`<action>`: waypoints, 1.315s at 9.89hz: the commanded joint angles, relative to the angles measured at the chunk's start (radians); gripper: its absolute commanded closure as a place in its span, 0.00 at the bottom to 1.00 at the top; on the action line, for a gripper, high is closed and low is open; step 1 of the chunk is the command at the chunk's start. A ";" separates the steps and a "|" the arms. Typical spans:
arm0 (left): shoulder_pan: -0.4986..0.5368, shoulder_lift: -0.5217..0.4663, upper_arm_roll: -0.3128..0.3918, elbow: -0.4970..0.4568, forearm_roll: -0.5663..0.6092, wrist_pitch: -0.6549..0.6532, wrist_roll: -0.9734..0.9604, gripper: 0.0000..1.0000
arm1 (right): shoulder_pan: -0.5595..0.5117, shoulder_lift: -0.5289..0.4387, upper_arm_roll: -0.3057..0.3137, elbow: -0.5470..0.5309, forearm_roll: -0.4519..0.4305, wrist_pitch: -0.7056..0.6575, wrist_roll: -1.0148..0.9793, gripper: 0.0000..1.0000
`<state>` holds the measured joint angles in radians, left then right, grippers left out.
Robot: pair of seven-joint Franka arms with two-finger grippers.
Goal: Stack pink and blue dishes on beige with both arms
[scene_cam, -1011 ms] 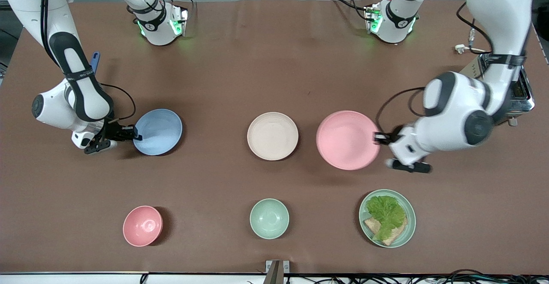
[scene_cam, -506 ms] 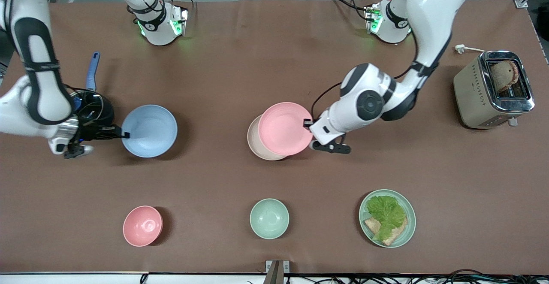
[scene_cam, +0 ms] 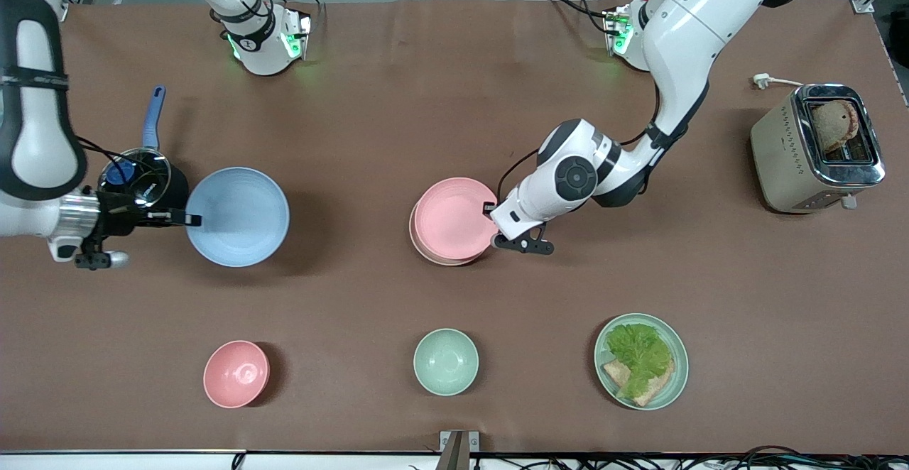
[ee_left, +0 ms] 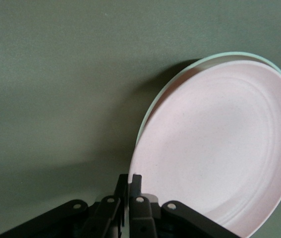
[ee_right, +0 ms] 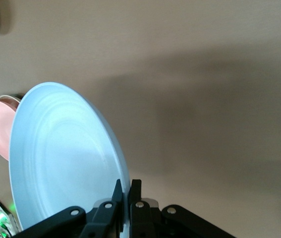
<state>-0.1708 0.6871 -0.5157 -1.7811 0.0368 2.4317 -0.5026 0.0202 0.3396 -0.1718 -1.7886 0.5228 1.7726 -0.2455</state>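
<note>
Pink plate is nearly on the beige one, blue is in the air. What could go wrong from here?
1. The left gripper pinches the pink plate by its rim, slightly off-centre over the beige plate; release may seat it askew.
2. The right gripper holds the blue plate by the rim only; it could tilt or slip.

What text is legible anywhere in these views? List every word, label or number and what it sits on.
None can be read.
Black band on the right arm: white lettering, too small to read.
Dark pot lid: pale marks, too blurred to read.
Toaster: no readable marking.
Pink plate, blue plate, and both wrist views: no text.
</note>
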 commanded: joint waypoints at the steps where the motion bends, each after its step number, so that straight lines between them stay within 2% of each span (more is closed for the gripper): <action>1: -0.010 0.038 0.014 0.006 0.044 0.023 -0.031 0.97 | 0.055 -0.030 0.064 -0.021 -0.017 0.074 0.171 0.99; 2: -0.009 0.046 0.014 0.006 0.044 0.033 -0.031 0.81 | 0.055 -0.030 0.140 -0.041 -0.018 0.153 0.261 0.99; 3: -0.009 0.046 0.014 0.015 0.044 0.035 -0.049 0.20 | 0.055 -0.030 0.205 -0.066 -0.020 0.233 0.329 0.99; 4: -0.009 0.036 0.014 0.025 0.044 0.032 -0.088 0.00 | 0.057 -0.030 0.256 -0.092 -0.020 0.302 0.371 0.99; 6: 0.016 -0.045 0.014 0.043 0.046 -0.021 -0.102 0.00 | 0.076 -0.027 0.365 -0.165 -0.020 0.472 0.510 0.99; 7: 0.057 -0.094 0.014 0.080 0.046 -0.093 -0.096 0.00 | 0.093 -0.022 0.414 -0.198 -0.018 0.554 0.570 0.99; 9: 0.164 -0.164 0.014 0.222 0.057 -0.343 -0.042 0.00 | 0.122 -0.018 0.507 -0.235 -0.018 0.678 0.682 0.99; 10: 0.201 -0.185 0.016 0.300 0.093 -0.481 -0.022 0.00 | 0.133 -0.010 0.538 -0.245 -0.018 0.730 0.712 0.99; 11: 0.230 -0.216 0.013 0.357 0.201 -0.570 -0.022 0.00 | 0.150 0.011 0.552 -0.245 -0.018 0.763 0.732 0.99; 12: 0.247 -0.254 0.011 0.379 0.277 -0.614 -0.010 0.00 | 0.171 0.037 0.561 -0.245 -0.018 0.809 0.739 0.99; 13: 0.270 -0.309 0.009 0.379 0.296 -0.629 0.034 0.00 | 0.188 0.068 0.563 -0.245 -0.018 0.859 0.744 0.99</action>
<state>0.0962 0.4159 -0.5055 -1.3869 0.2845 1.8341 -0.4909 0.1996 0.3741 0.3815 -2.0294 0.5131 2.5742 0.4745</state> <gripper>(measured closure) 0.000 0.934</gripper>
